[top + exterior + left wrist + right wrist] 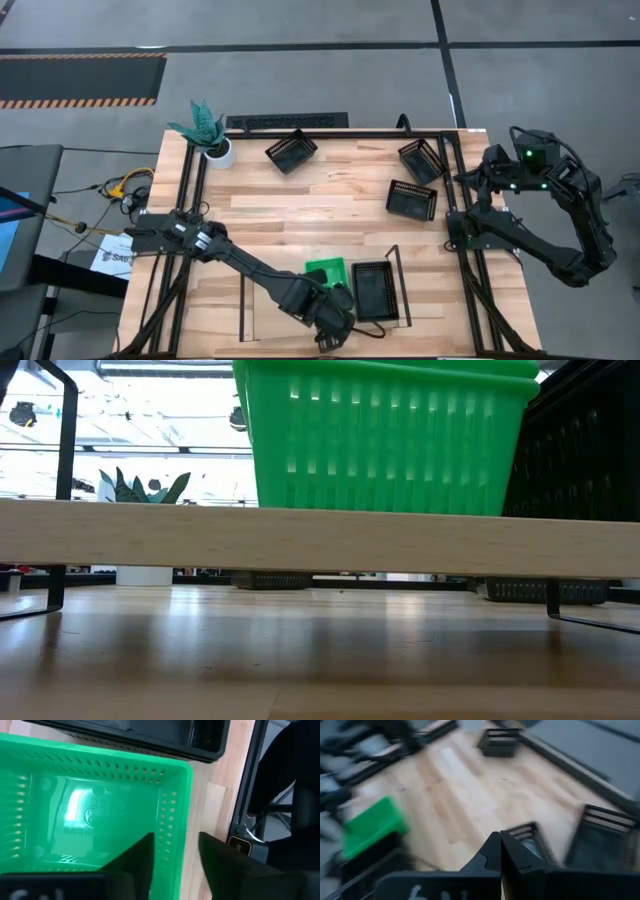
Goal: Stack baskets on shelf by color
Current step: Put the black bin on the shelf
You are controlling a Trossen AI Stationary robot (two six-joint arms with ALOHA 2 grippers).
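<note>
We find the left end effector [175, 862] at the bench's front edge, fingers parted astride the wall of the green basket [325, 270], not clamping; it sits on the shelf [320, 540] beside a black basket [375, 290]. Right end effector [500, 851] clenched, empty, near the right edge

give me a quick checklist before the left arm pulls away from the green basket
1. Green basket on the shelf: ok, it sits on the board beside a black basket.
2. Left gripper released: ok, its jaws straddle the green wall with a gap on the outer side.
3. Green baskets nested square: ok, rims look level in the low view.
4. Right gripper out of the way: ok, shut and empty at the table's right side.
5. Black baskets left to stack: not ok, three lie loose on the table.
</note>
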